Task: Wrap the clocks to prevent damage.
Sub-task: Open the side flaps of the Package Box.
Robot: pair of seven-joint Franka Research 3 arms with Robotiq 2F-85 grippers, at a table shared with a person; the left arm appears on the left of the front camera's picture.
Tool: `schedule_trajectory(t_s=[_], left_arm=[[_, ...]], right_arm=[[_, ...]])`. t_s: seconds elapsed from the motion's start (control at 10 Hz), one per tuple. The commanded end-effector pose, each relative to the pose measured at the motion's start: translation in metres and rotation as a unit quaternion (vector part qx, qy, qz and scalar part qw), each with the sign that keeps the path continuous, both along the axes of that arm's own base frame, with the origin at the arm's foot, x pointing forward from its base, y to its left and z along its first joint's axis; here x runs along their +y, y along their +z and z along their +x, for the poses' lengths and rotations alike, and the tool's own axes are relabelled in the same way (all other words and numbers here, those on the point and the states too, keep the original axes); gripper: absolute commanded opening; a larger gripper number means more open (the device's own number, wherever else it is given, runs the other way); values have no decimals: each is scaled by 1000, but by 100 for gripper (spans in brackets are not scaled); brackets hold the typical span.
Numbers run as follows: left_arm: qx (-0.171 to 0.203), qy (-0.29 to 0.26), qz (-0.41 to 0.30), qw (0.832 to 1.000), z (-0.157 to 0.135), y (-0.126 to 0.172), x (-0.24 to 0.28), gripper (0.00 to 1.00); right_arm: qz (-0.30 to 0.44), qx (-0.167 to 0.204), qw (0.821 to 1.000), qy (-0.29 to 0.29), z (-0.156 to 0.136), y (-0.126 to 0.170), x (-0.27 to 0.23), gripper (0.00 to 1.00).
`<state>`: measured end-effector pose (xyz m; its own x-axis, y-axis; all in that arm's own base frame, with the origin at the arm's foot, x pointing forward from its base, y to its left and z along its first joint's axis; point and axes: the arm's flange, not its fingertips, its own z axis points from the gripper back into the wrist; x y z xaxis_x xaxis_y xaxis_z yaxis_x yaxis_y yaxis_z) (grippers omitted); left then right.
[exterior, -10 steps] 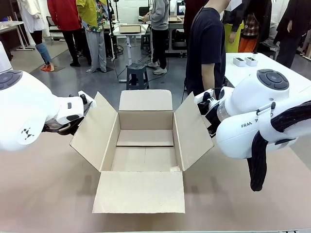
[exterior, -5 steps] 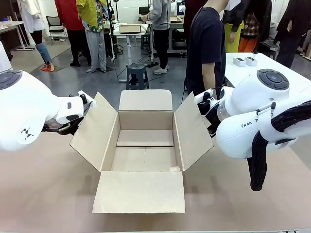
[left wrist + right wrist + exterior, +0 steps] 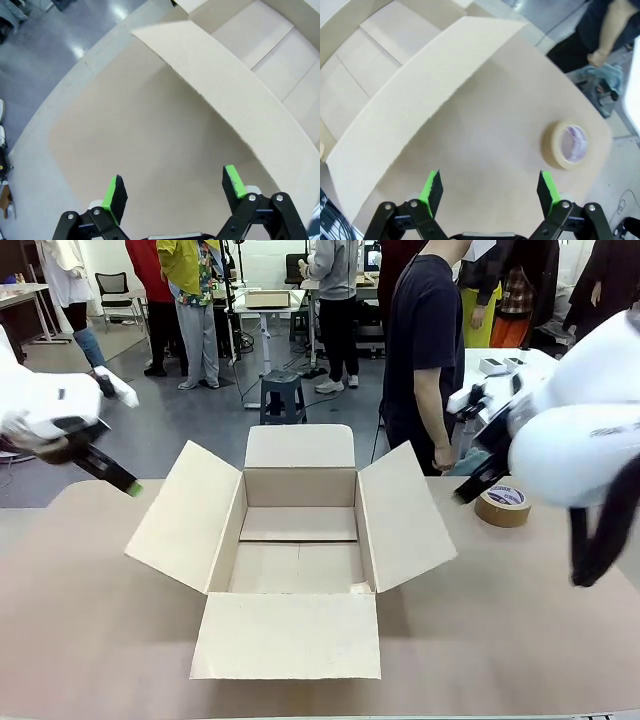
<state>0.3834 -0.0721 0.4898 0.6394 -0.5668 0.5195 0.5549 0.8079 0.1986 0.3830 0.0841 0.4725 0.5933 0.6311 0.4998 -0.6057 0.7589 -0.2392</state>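
cardboard box stands open; tape roll near its right flap.

An open box sits in the middle of the tabletop, flaps spread to four sides. A tape roll lies right of it near the far edge, before a person.

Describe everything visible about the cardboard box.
The cardboard box is plain brown, apparently corrugated card, standing upright at the middle of the table. Its four top flaps are open: the near one lies almost flat toward the camera, the far one stands up, the two side ones slant outward. The inside looks empty; a seam crosses its floor. Only the table touches it.
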Motion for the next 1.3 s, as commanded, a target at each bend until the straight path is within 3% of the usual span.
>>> schedule_trajectory(t_s=[0.0, 0.2, 0.3, 0.7, 1.0, 1.2], left_arm=[[-15, -13, 22, 1000, -19, 43, 4, 100], [-9, -16, 23, 1000, -43, 60, -2, 100], [-17, -8, 9, 1000, -22, 50, 7, 100], [-12, -10, 12, 1000, -28, 57, 6, 100], [110, -68, -35, 991, -18, 154, 1, 100], [140, -40, -23, 989, -7, 194, 5, 100]], right_arm=[[-27, -16, 999, -10, -25, 50, -5, 100], [-52, -4, 998, -18, -48, 72, -1, 100], [-19, -22, 1000, -8, -25, 56, -16, 100], [-25, -18, 999, -10, -33, 67, -15, 100], [-8, 47, 999, -16, -32, 148, 4, 100], [-11, 69, 997, -34, -32, 185, 5, 100]])
